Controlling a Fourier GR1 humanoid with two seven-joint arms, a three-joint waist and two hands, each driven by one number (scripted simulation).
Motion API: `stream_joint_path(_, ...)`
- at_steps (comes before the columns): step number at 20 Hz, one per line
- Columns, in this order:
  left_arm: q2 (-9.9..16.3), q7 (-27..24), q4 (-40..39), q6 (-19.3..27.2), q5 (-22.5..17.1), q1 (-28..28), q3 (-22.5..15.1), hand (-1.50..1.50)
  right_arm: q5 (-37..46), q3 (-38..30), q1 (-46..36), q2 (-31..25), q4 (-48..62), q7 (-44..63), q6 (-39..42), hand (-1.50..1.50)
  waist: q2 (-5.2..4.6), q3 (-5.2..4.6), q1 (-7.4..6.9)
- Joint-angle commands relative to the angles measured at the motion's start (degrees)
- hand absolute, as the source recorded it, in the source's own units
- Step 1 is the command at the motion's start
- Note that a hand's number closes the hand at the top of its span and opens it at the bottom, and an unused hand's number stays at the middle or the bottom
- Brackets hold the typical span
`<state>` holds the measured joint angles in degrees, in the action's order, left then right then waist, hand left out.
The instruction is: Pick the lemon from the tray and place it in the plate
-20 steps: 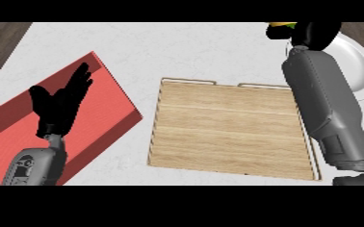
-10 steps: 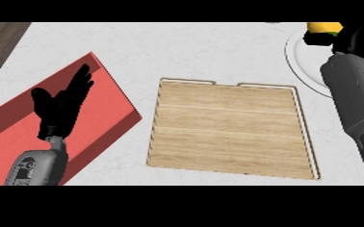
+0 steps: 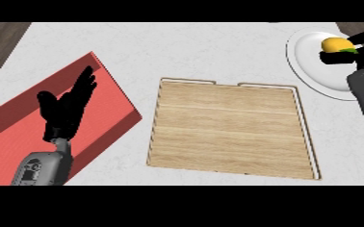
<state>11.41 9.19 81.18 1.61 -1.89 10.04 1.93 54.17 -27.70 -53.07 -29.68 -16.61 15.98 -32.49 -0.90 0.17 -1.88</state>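
Treat the transfer as nearly complete: the lemon (image 3: pixel 333 44) sits over the white plate (image 3: pixel 310 68), the right hand (image 3: pixel 341 56) fingers curled on it, release remaining; the left hand (image 3: pixel 66 108) rests, fingers straight, over the red tray (image 3: pixel 107 84).

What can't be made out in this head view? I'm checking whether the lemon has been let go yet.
- Right hand: mostly cut off by the right edge; whether its fingers are curled round the lemon cannot be told.
- Lemon: its underside is hidden by that hand, so contact with the plate is unclear.
- Plate: its right part runs past the edge.
- Red tray: partly covered by the open left hand.
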Motion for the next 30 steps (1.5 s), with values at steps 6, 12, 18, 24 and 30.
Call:
stream_joint_path(6, 1.13, -0.28, -2.24, -1.62, -1.11, 2.17, 1.95, 0.0, -6.19, -3.87, 3.06, -2.63, -0.12, -18.16, 0.43, -1.5, 0.01, -0.02, 0.08)
stream_joint_path(12, 0.96, -2.48, -1.34, -1.06, -0.1, -2.28, 1.72, 0.0, -15.74, -9.06, 0.75, 0.82, -7.74, -35.17, 2.1, -1.5, 0.63, -0.01, 0.51)
stream_joint_path(18, 0.59, 1.81, 0.56, -0.78, -0.14, -0.07, 1.12, 0.0, -25.85, -15.65, -1.29, 1.91, -8.3, -32.55, 7.23, -1.5, 0.83, -0.08, 1.24)
stream_joint_path(24, 2.29, -1.53, -3.52, -1.92, -0.62, -0.27, 3.85, 0.0, -34.06, -18.96, 4.54, 1.96, -9.37, -34.47, 19.74, -1.5, 0.88, -0.15, 2.09)
stream_joint_path(30, -0.32, 0.56, 0.79, -0.84, 0.92, -1.8, 1.61, 0.0, -36.92, -15.92, 8.06, -1.44, -10.27, -37.12, 20.62, -1.5, 0.73, -0.13, 1.25)
